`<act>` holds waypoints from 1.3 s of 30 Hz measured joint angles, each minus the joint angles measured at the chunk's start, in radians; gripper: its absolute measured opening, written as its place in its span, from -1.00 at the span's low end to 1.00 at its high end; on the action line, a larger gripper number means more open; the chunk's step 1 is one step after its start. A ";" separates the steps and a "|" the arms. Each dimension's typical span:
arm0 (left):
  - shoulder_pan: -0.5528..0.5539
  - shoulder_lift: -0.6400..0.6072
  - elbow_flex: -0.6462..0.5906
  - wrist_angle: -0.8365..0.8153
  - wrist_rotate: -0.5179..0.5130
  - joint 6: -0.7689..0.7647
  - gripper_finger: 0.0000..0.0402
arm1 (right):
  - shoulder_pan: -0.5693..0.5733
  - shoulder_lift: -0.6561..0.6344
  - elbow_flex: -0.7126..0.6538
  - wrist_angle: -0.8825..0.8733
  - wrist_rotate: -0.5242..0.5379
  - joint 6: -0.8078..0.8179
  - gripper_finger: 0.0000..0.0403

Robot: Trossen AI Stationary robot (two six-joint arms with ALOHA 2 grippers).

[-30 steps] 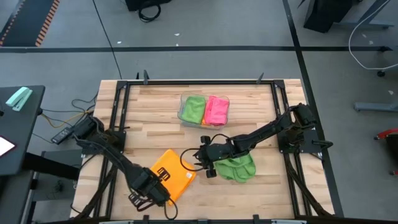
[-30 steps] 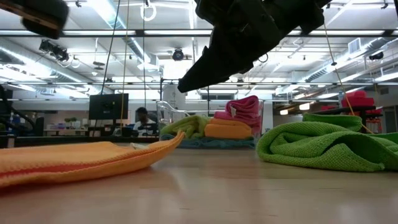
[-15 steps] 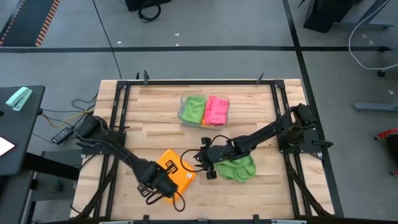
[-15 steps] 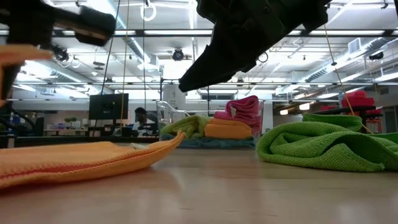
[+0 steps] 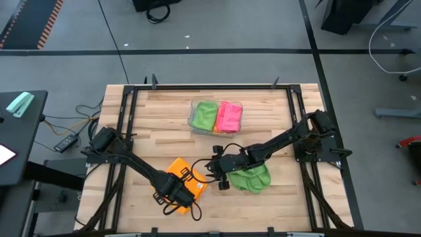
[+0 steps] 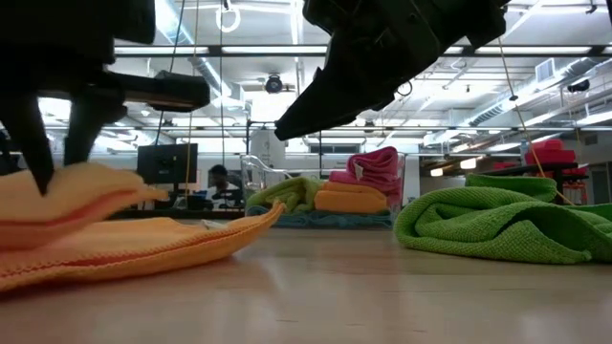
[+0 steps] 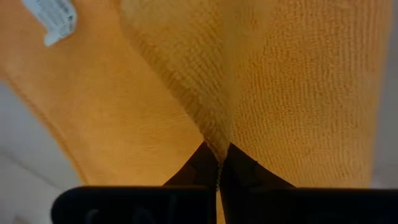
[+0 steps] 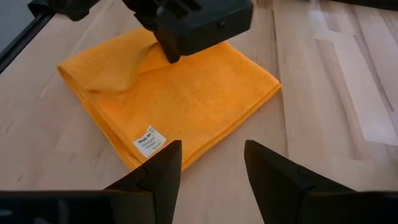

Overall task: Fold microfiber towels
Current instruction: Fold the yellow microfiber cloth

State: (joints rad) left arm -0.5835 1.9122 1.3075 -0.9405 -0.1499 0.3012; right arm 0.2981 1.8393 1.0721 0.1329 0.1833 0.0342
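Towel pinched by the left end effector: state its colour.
Orange towel, clearest in the right wrist view.

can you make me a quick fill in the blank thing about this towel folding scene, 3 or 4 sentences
1. The left hand is shut on the edge of the ____ towel.
2. The right hand hovers with its fingers ____.
3. Below the right arm lies a crumpled ____ towel.
4. In the clear tray, the towel beside the green towel is ____.

Missing words: orange; open; green; pink
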 joint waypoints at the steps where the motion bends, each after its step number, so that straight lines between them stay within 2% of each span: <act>1: 0.000 0.001 0.000 0.000 -0.012 0.000 -0.95 | 0.000 0.000 0.000 0.000 0.000 -0.002 -0.09; 6: 0.000 0.001 0.000 0.029 -0.051 0.001 -0.86 | 0.000 0.000 0.000 0.005 0.000 -0.018 -0.09; 15: 0.000 0.001 0.000 0.072 -0.052 0.005 -0.95 | -0.001 0.000 0.000 0.016 0.000 -0.038 -0.09; 28: -0.010 0.003 0.000 0.106 -0.122 -0.055 -0.45 | -0.001 0.000 0.000 0.019 0.000 -0.042 -0.09; 33: -0.023 -0.024 0.027 0.045 -0.146 -0.110 -0.20 | -0.001 0.000 0.000 0.019 0.000 -0.039 -0.09; 35: -0.038 -0.049 0.037 0.011 -0.133 -0.151 -0.12 | -0.001 0.000 0.000 0.019 0.000 -0.039 -0.09; 39: -0.078 -0.074 0.037 0.000 -0.041 -0.297 -0.04 | -0.001 0.000 0.000 0.017 0.000 -0.038 -0.09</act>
State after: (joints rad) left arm -0.6610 1.8378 1.3449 -0.9404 -0.1912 0.0046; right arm 0.2970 1.8393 1.0721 0.1501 0.1833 -0.0040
